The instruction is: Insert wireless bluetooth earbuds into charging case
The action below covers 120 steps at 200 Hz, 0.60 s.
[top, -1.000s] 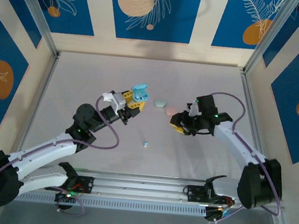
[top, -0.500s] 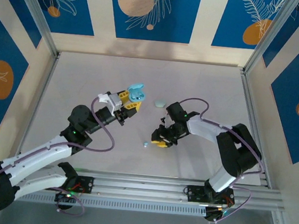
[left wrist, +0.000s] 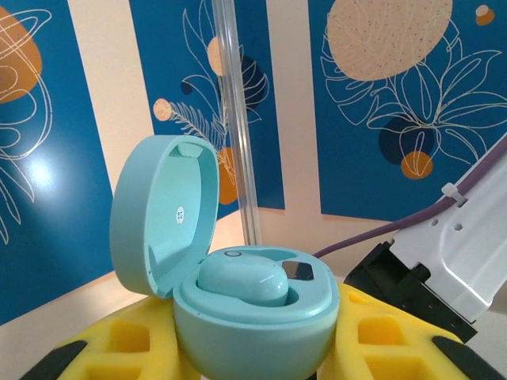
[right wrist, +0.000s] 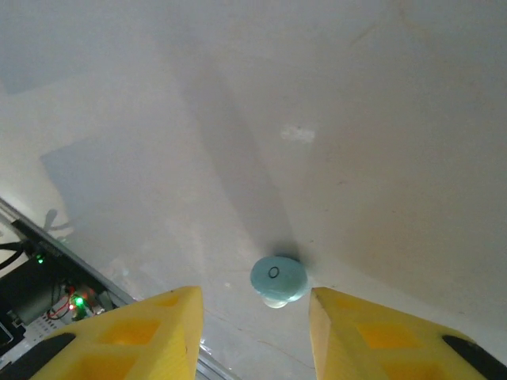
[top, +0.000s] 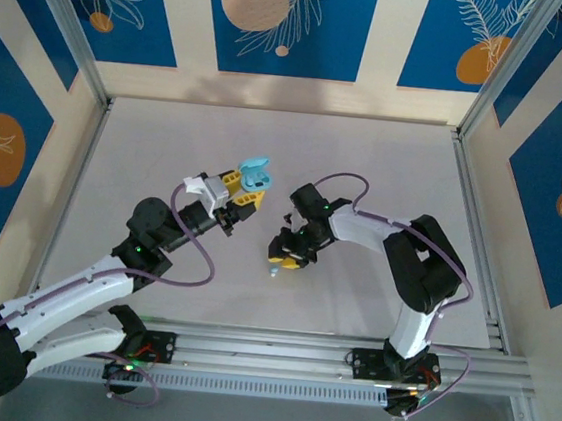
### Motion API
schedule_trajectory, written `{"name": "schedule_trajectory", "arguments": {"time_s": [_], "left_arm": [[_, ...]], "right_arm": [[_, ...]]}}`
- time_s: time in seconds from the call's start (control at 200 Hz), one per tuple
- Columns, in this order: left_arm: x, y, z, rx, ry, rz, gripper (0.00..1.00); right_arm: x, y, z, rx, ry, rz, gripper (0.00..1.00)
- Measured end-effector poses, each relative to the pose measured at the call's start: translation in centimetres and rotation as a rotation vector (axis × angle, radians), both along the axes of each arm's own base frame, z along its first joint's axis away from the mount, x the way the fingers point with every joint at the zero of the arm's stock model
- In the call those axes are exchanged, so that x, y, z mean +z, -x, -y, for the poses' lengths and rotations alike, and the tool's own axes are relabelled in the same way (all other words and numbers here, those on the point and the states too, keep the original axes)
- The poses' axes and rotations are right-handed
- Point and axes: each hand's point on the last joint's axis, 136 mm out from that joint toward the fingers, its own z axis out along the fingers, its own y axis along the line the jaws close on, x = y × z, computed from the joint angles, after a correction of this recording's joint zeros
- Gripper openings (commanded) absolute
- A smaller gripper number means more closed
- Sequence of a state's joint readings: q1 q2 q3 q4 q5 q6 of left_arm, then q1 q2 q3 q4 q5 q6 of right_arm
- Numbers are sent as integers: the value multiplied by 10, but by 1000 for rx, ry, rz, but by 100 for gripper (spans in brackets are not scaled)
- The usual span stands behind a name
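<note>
The left hand [top: 248, 189] is clenched on the base of a pale blue case [left wrist: 253, 324], one yellow finger [left wrist: 119, 348] on each side. It holds the case up off the tabletop [top: 387, 161], left of the middle. The lid [left wrist: 162, 214] stands open, tilted back on its hinge. A seated earbud [left wrist: 242, 281] of the same colour lies in the hollow just below the rim.

The right hand [right wrist: 253, 305] is released, its two yellow fingers spread with a clear gap between them. It points down at the tabletop near the middle, a little toward the near side. A loose earbud [right wrist: 278, 279], pale blue and round, lies flat on the tabletop just ahead of that gap. It sits nearer the finger on the right of the wrist view and touches neither.

The two hands are near each other but apart, with bare tabletop between them. Bare surface runs out from the loose earbud on the far side and to both sides. On the near side a metal rail [top: 276, 356] closes the tabletop edge. Panelled walls [top: 281, 19] and corner posts [top: 73, 33] bound the other three sides, well apart from both hands.
</note>
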<state>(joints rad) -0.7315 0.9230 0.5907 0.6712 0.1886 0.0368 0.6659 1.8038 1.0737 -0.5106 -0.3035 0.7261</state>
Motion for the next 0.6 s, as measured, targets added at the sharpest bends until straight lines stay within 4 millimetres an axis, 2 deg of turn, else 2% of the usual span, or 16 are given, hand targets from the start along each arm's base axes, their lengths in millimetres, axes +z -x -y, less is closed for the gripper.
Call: {"name": "schedule_trajectory", "arguments": {"time_s": [0.2,0.6], "left_arm": [[0,-1,-1,8,1,-2,27],[0,-2,-2,14,1,-3,27]], "right_arm": [[-7,5,3,-17,62,-22,41],[-13,6,-6,-12,80,-42,37]]}}
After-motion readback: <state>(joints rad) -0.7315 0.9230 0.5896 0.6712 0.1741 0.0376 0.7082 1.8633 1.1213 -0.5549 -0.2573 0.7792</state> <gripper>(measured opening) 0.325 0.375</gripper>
